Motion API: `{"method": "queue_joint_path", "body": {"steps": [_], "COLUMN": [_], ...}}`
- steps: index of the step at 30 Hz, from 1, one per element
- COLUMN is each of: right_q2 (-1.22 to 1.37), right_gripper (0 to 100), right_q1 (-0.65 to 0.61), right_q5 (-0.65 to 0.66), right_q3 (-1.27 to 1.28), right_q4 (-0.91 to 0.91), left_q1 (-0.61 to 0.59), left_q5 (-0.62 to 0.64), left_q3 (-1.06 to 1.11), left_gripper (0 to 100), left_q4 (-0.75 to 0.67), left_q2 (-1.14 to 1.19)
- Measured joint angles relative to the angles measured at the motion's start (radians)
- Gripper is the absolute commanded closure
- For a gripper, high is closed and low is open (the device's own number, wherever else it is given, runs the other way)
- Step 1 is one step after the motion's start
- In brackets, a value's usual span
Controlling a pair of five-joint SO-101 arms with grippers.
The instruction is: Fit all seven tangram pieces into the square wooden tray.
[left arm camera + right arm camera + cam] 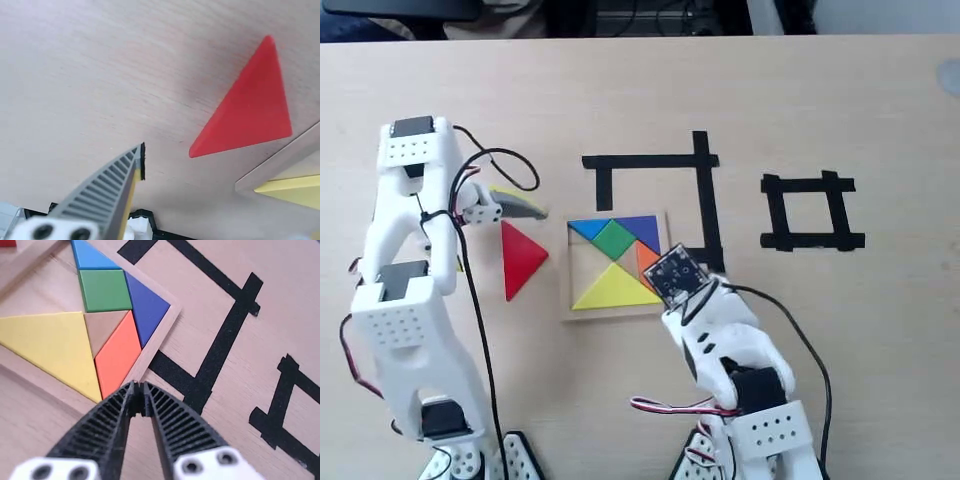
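Your right gripper (138, 399), jaws pressed together, hung over the tray's (610, 314) near right corner, red triangle (523, 258) lay on the table left of the tray, left gripper (520, 208) just beyond it, one finger cut off, jaw state unclear.

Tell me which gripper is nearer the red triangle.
Left. The left gripper sits just past the red triangle, outside the tray. The right gripper is across the tray, at its corner by the orange piece.
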Motion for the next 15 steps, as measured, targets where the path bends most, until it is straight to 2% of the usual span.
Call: {"method": "queue_joint_path", "body": {"steps": [7,15], "right_q2": [0.0,0.0], "right_gripper": [98.5,98.5], "right_q1": [0.0,0.015], "right_q5": [0.0,0.0], "right_q3": [0.0,0.0], "right_q4": [-0.012,-0.012], "left_q1": [-0.101,-0.114], "left_q5": [-0.009,-0.046], "left_q3": [0.0,-0.002], "left_gripper": [48,53], "left_q4": [0.002,0.002], "left_q2": [0.032,0.169]}}
